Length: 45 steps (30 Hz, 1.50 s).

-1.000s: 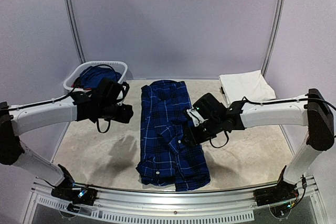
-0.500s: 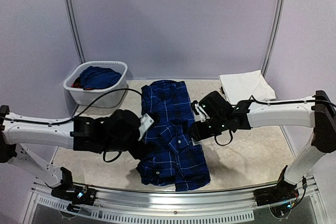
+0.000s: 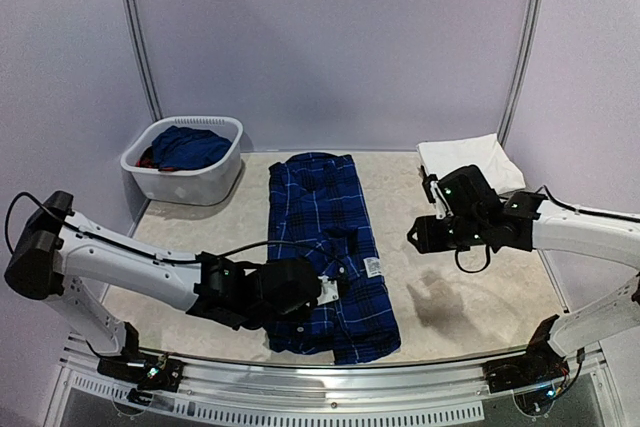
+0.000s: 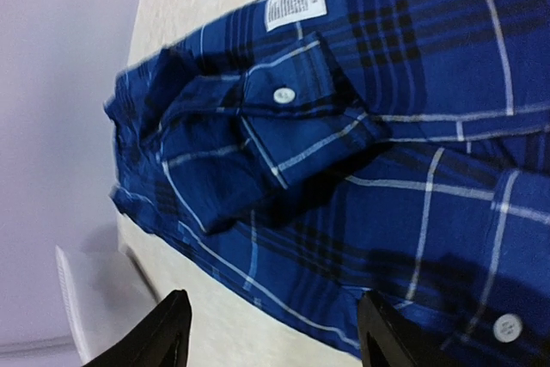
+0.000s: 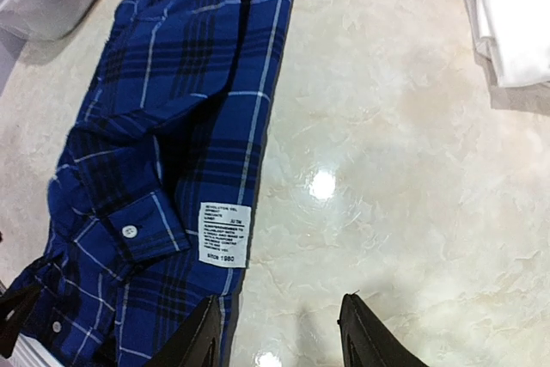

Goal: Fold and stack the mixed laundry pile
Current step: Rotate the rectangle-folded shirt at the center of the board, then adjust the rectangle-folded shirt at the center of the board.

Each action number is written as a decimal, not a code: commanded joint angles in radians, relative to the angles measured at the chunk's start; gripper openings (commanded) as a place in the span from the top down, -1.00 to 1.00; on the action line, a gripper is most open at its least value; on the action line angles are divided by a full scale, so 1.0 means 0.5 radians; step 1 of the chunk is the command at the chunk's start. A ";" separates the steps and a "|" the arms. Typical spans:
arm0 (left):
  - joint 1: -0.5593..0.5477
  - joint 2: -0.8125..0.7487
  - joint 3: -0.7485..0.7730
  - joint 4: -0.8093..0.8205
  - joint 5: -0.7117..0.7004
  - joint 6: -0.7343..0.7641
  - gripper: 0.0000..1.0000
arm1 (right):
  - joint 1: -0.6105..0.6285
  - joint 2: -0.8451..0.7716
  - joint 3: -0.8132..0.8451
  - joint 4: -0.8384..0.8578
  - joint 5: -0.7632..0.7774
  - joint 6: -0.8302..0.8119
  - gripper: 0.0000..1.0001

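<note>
Withdrawn rightward off the plaid shirt (image 3: pixel 320 207), right gripper (image 5: pixel 279 333) gapes empty; left gripper (image 4: pixel 275 337) hovers wide, empty, over it.

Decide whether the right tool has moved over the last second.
Yes. The right tool drew back rightward off the shirt, ending nearer the white stack.
</note>
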 commanded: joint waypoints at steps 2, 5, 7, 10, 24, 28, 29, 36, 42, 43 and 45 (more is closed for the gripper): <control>-0.012 -0.013 -0.077 0.184 0.045 0.679 -0.37 | -0.015 -0.175 -0.090 -0.053 0.073 0.007 0.04; -0.012 0.034 -0.129 0.299 0.220 0.948 -0.36 | -0.024 -0.228 -0.120 -0.050 0.076 0.005 0.04; -0.017 0.101 -0.122 0.347 0.261 1.072 -0.35 | -0.035 -0.251 -0.125 -0.052 0.077 0.001 0.04; -0.013 0.284 -0.034 0.383 0.198 1.231 -0.30 | -0.047 -0.270 -0.130 -0.058 0.083 -0.005 0.04; 0.066 0.492 0.184 0.401 0.154 1.469 -0.16 | -0.053 -0.293 -0.154 -0.052 0.080 -0.007 0.03; 0.114 0.523 0.209 0.408 0.201 1.506 -0.12 | -0.052 -0.282 -0.150 -0.047 0.070 -0.010 0.04; 0.133 0.526 0.214 0.404 0.223 1.503 -0.12 | -0.053 -0.278 -0.150 -0.044 0.068 -0.009 0.03; 0.208 0.566 0.250 0.442 0.274 1.566 -0.04 | -0.052 -0.236 -0.150 -0.028 0.035 -0.008 0.03; 0.223 0.627 0.316 0.466 0.298 1.600 0.03 | -0.054 -0.230 -0.149 -0.033 0.034 -0.005 0.04; 0.226 0.641 0.325 0.467 0.294 1.612 0.05 | -0.054 -0.228 -0.144 -0.038 0.035 -0.003 0.04; 0.234 0.672 0.350 0.456 0.283 1.624 0.10 | -0.054 -0.231 -0.145 -0.038 0.034 -0.004 0.04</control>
